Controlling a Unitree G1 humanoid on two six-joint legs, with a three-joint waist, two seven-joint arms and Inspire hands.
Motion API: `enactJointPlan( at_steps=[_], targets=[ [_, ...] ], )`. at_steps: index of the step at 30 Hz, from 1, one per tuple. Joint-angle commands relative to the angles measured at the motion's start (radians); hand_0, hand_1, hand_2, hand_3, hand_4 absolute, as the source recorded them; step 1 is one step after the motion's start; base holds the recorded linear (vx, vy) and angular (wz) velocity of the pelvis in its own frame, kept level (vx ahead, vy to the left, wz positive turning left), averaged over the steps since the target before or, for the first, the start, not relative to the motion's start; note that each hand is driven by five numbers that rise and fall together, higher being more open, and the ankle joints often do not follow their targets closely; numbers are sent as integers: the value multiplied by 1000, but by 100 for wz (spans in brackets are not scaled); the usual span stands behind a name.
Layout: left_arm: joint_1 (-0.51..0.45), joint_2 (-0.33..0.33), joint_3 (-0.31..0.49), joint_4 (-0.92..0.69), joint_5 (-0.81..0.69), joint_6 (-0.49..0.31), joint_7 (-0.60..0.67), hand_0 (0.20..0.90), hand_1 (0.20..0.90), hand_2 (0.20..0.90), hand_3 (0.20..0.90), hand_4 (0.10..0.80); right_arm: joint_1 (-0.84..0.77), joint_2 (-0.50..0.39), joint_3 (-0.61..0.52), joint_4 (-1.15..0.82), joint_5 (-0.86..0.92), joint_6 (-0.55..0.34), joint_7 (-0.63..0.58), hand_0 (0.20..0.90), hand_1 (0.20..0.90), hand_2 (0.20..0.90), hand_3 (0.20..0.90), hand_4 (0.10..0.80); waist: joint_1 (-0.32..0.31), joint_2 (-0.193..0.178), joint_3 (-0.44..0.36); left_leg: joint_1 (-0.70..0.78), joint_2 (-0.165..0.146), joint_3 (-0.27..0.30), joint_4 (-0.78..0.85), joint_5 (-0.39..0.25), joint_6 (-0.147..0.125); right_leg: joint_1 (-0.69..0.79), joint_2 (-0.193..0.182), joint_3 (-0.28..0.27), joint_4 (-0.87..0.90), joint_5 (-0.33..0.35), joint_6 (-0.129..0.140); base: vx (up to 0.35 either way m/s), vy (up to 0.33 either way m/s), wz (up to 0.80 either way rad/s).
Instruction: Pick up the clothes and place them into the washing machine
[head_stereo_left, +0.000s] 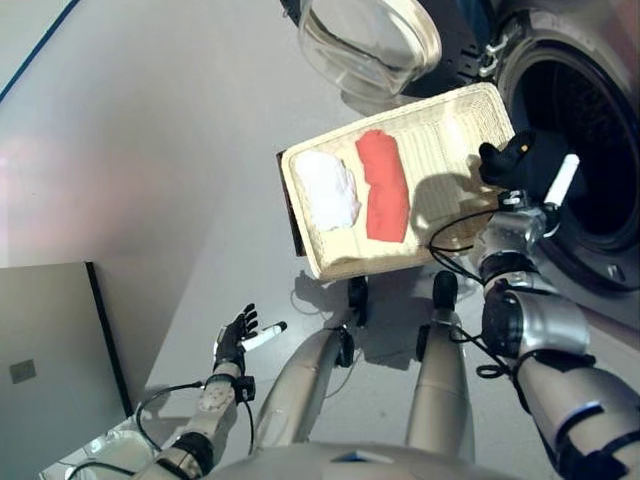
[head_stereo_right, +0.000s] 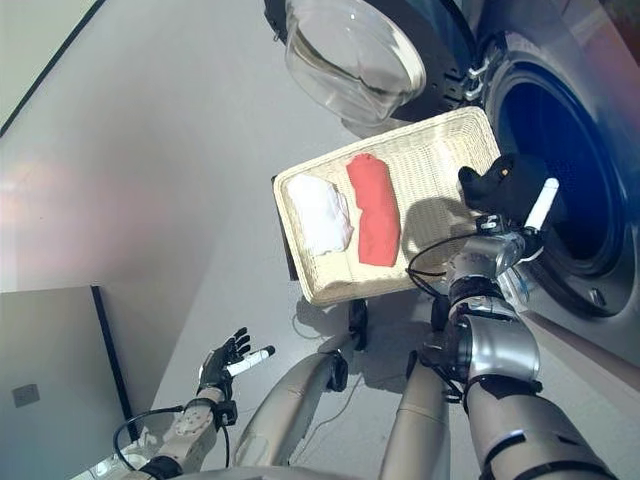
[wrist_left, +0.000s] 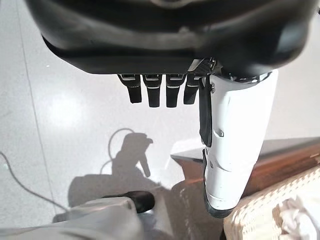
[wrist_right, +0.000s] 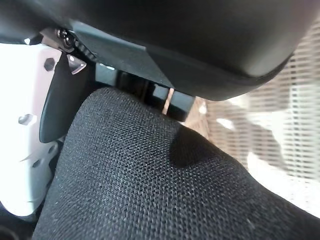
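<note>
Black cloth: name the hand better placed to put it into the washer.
Right. The right hand grips the black cloth beside the open drum; the left hand hangs open, away from the basket.

I see a white garment (head_stereo_left: 326, 188) and a red one (head_stereo_left: 385, 185) lying side by side in the basket (head_stereo_left: 452, 140); my right hand (head_stereo_left: 517, 158) grips black cloth (wrist_right: 150, 185) beside the open washing machine (head_stereo_left: 590, 130).

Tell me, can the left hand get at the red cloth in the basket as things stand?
Probably not from where it is. The left hand hangs open above the floor, well short of the basket. Nothing covers the red cloth; the right hand is busy gripping a black cloth.
</note>
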Motion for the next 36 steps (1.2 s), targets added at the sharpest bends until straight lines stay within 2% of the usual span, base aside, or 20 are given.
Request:
enactJointPlan(
  at_steps=[1,2,4,5,6,7,8,13,26,31,36],
  targets=[
    [10,60,37,-15,-33,-45,17,900,900,900,900,800,-162,-201,79,-115,-81,-113,6,200,200,200,200,300,-13,19,-18,-88,2,-102,135,-90,-69,53,-12,-77,28,-50,-18,-120,-7,17],
    [27,73,34,-28,-30,-48,17,900,900,900,900,800,-199,-263,122,-138,-113,-118,-8,200,200,200,200,300,-11,17,-22,-98,5,-90,127,-67,-70,39,-13,-81,25,-30,-24,-93,15,18],
    [49,79,29,-26,-24,-48,16,900,900,900,900,800,-246,-325,173,-167,-143,-116,-15,200,200,200,200,300,-8,10,-37,-99,3,-84,116,-65,-67,35,-9,-74,20,-28,-26,-22,38,9],
    [49,76,28,-26,-25,-48,16,900,900,900,900,800,-251,-327,178,-164,-144,-115,-17,219,219,219,219,314,-7,12,-37,-99,3,-83,115,-65,-67,33,-8,-73,19,-28,-26,39,68,-2],
    [62,82,32,-26,-31,-49,14,900,900,900,900,800,-269,-355,218,-213,-168,-120,-14,285,285,285,285,361,-8,3,-46,-94,5,-77,103,-63,-67,33,-6,-69,12,-25,-27,140,62,-8],
    [64,83,36,-24,-35,-49,14,900,900,900,900,800,-272,-365,233,-229,-180,-116,-14,485,485,485,485,504,-8,-4,-55,-82,2,-84,94,-87,-69,43,-3,-59,6,-48,-23,34,89,-10],
    [65,82,40,-16,-43,-46,14,900,900,900,900,800,-270,-370,250,-236,-188,-114,-15,900,900,900,900,800,-11,-8,-49,-86,5,-70,82,-58,-67,38,-4,-64,-8,-17,-27,11,39,-10],
    [48,72,33,1,-67,-48,13,900,900,900,900,800,-263,-329,246,-182,-181,-100,-25,900,900,900,900,800,-21,-18,-56,-57,6,-59,43,-50,-71,67,0,-60,-48,-4,-27,-11,27,-10],
    [50,47,36,42,-84,-41,-21,900,900,900,900,800,-189,-185,224,-40,-178,-20,13,900,900,900,900,800,-9,-10,-59,-27,9,-55,0,-20,-80,114,-2,-71,-99,18,-27,-11,7,-4],
    [36,50,51,52,-74,-35,-18,900,900,900,900,800,-175,-138,300,75,-317,72,-30,900,900,900,900,800,-8,-28,-50,-19,20,-60,-9,-9,-84,138,2,-85,-118,28,-28,-17,-30,2],
    [26,64,61,41,-54,-38,-8,900,900,900,900,800,-129,-37,379,47,-417,116,-34,900,900,900,900,800,-18,-60,-25,-22,31,-63,10,-3,-91,154,4,-106,-126,39,-32,-38,-73,3]
  ],
)
